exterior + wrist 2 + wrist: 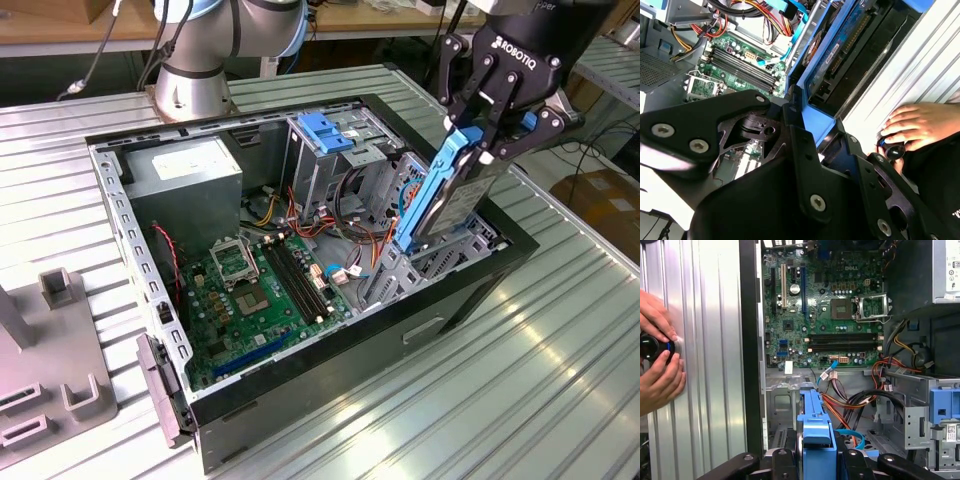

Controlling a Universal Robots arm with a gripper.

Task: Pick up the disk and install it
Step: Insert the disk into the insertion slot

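The disk (450, 195) is up in the air, grey metal in its blue carrier rail. It hangs nearly upright, with its lower end dipping into the open computer case (330, 400) at the exterior view's right, far corner. The gripper (478, 140) has its fingers closed on the disk's upper end, pinching the blue frame. So the pick-up looks done, and by my read we're in the install step, with the disk poised over the bay and not yet seated. Seating it will call for lining it up with the bay's guides and keeping clear of the orange and red cables (350, 215) bunched just beside it.

The count is one disk, one gripper and one case on the ribbed metal table (520, 400). Inside there is one motherboard (265, 290), one power supply (190, 185) and one drive cage with a single blue latch (325, 130). In the first wrist view, a person's two hands (657, 360) cup a black knob (650, 347) on the table.
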